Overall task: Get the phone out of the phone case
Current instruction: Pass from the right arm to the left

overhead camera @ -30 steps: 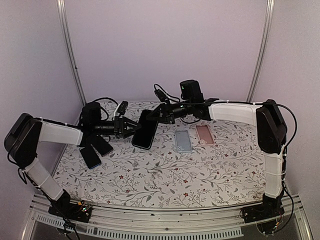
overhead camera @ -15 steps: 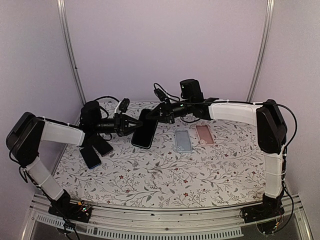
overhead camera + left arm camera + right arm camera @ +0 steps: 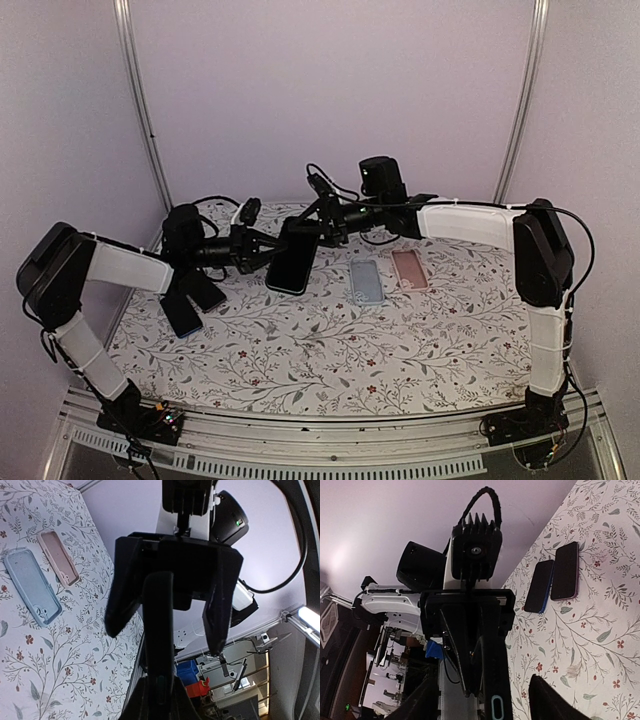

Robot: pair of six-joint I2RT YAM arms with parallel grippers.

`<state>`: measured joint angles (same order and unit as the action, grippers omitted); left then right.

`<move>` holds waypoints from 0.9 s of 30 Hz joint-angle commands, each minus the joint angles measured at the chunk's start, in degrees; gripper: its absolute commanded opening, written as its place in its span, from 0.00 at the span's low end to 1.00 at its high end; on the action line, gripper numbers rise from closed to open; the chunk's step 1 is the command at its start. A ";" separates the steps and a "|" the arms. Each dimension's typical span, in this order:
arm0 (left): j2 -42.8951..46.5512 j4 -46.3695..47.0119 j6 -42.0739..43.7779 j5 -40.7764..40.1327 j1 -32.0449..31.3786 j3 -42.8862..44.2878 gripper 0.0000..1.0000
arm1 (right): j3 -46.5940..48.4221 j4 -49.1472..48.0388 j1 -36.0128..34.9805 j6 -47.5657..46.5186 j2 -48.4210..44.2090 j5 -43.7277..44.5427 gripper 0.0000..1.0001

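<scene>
Phones are lying side by side at the far left of the flowered worktop (image 3: pixel 330 350): a blue-edged phone (image 3: pixel 183 313) nearer, a dark phone (image 3: pixel 206 290) just beyond it. To their right the left gripper (image 3: pixel 266 250) is reaching in sideways, its fingers (image 3: pixel 462 650) pinching shut on the edge of the task's phone (image 3: pixel 290 264). That phone is hanging tilted, its dark face showing, over the far middle of the worktop; whether a case is wrapping it, I cannot tell. The right gripper (image 3: pixel 306 232) is meeting it from the right at its far end, its fingers (image 3: pixel 121 597) standing well apart on either side of the phone's edge, gripping nothing. Further right, a pale blue case (image 3: pixel 366 281) and a pink case (image 3: pixel 409 268) are lying flat, beside each other.
</scene>
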<state>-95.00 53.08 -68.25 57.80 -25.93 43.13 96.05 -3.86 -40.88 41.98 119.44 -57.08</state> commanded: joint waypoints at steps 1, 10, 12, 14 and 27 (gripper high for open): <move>0.47 8.00 -4.75 -2.85 0.08 -1.01 0.00 | 0.90 1.00 -0.33 -3.27 -2.00 4.01 0.73; 1.26 19.75 -15.62 -8.88 4.31 -5.34 0.00 | -5.70 0.44 -0.27 -5.25 -7.65 12.12 0.89; 1.54 20.33 -16.87 -9.91 4.99 -5.78 0.00 | -7.35 -0.02 -0.29 -5.00 -9.00 12.55 0.89; 1.74 21.06 -18.43 -11.30 5.62 -6.47 0.00 | -8.57 -0.22 -0.32 -5.06 -9.88 12.86 0.89; 2.13 25.70 -24.61 -15.99 6.69 -7.89 0.00 | -12.33 0.52 -3.03 -5.45 -12.24 14.45 0.89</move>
<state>-94.87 71.50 -91.18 43.64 -19.86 34.83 84.38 -3.40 -42.13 37.50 109.67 -43.90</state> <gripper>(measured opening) 0.101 0.893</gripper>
